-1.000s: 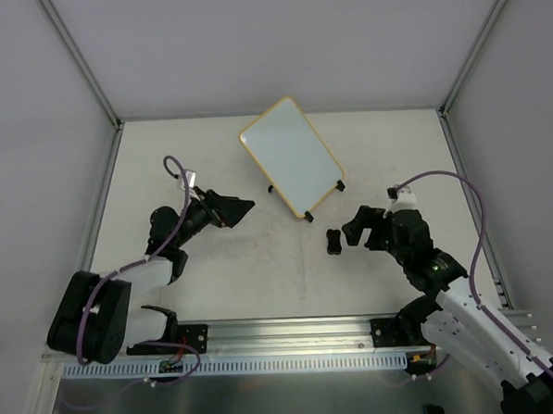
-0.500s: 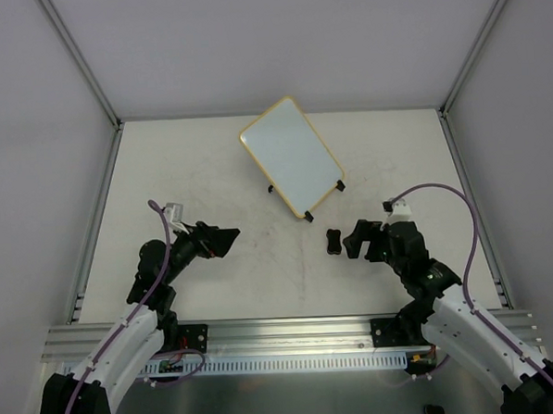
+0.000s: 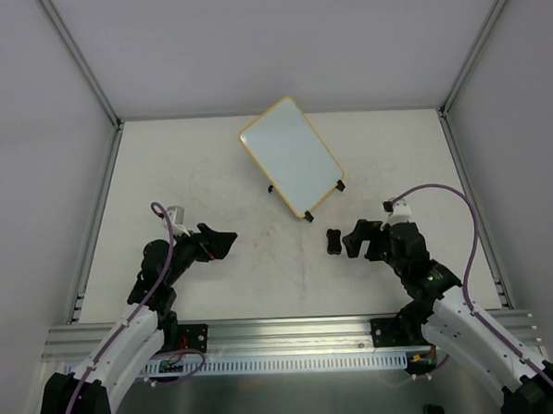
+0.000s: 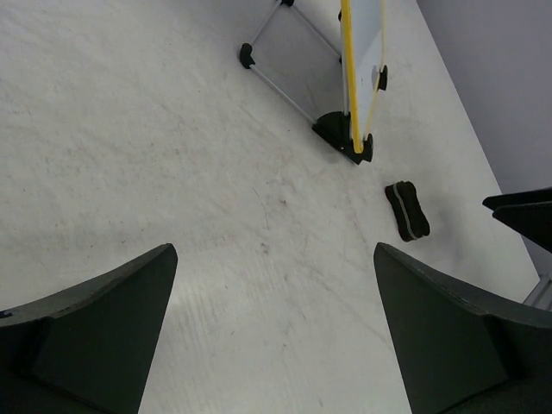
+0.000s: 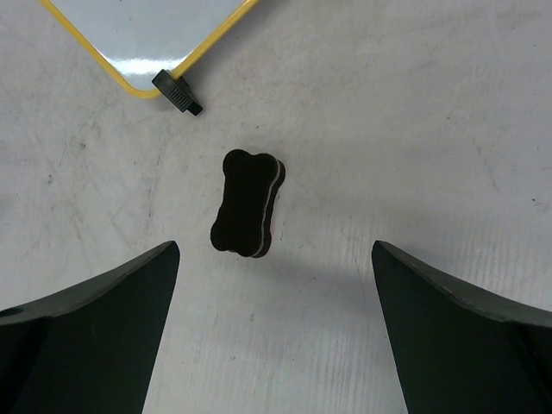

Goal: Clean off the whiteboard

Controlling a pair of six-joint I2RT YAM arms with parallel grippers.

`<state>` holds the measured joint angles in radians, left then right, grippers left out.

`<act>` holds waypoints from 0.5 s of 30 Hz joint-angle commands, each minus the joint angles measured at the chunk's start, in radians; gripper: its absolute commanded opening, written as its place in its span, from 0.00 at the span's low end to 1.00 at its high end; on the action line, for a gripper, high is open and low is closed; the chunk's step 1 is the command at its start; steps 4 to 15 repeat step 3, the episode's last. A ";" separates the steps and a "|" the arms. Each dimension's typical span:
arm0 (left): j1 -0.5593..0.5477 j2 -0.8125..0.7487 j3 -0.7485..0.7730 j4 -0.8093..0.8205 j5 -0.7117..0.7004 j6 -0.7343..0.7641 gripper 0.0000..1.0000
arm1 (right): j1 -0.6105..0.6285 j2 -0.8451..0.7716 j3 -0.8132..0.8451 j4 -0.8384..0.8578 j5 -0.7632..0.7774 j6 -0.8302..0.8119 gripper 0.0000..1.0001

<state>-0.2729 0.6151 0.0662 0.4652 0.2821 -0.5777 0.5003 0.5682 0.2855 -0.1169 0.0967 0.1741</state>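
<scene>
The whiteboard (image 3: 291,158), white with a thin yellow frame and black clip feet, stands tilted at the back middle of the table. I see no marks on its face from above. The left wrist view shows it edge-on (image 4: 348,78); the right wrist view shows one corner (image 5: 147,34). The small black eraser block (image 3: 334,242) lies on the table in front of the board; it also shows in the right wrist view (image 5: 247,203) and the left wrist view (image 4: 406,210). My right gripper (image 3: 355,238) (image 5: 274,248) is open, just right of the eraser. My left gripper (image 3: 224,239) (image 4: 274,254) is open and empty, well to the left.
The scuffed white table (image 3: 210,173) is walled at the back and both sides. A metal rail (image 3: 283,332) runs along the near edge by the arm bases. The board's wire stand (image 4: 280,82) shows behind it.
My left arm has drawn back toward its base, and its gripper now sits lower and further left. My right gripper has shifted slightly nearer. The board and eraser have not moved.
</scene>
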 commanded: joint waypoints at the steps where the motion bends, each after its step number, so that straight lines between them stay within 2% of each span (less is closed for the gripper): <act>1: 0.006 -0.003 0.015 0.016 -0.008 0.029 0.99 | -0.005 0.002 0.006 0.037 0.005 -0.016 0.99; 15: 0.006 -0.005 0.015 0.016 -0.006 0.029 0.99 | -0.005 0.012 0.011 0.036 0.006 -0.010 0.99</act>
